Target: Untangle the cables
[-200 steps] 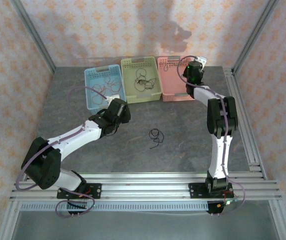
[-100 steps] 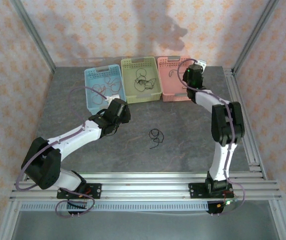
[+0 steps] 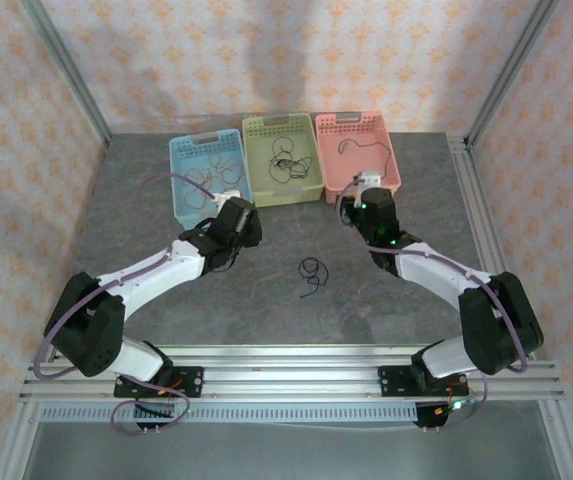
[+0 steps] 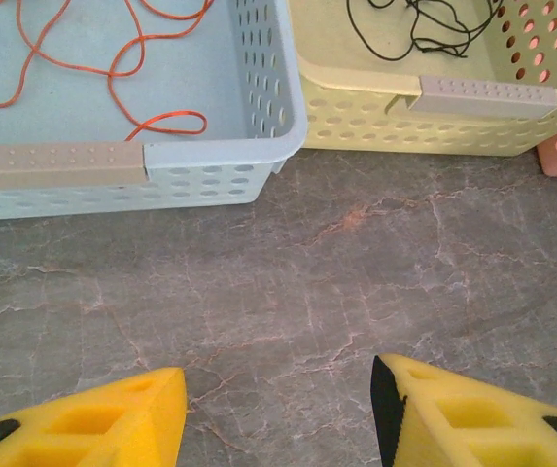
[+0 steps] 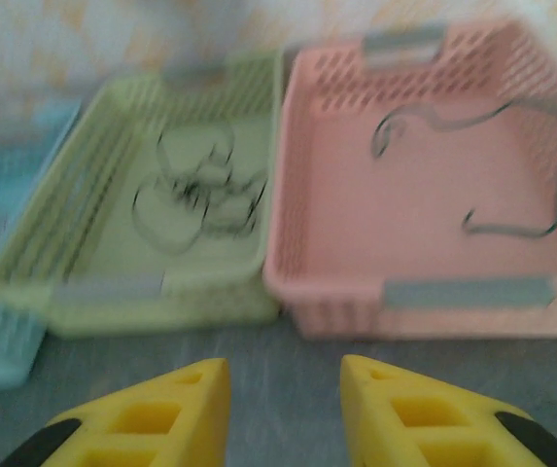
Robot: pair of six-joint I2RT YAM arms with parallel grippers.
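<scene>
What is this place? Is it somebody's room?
Probably a robot test booth, not a home: a left arm and right arm bolted to metal rails, with patterned panels boxing in the grey table.

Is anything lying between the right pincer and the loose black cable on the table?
Nothing visible does. Only bare table separates the right pincer from the black cable, though the pincer faces the baskets, away from it.

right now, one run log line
left gripper open, empty, by blue basket | right gripper open, empty, by pink basket | black cable on table
</scene>
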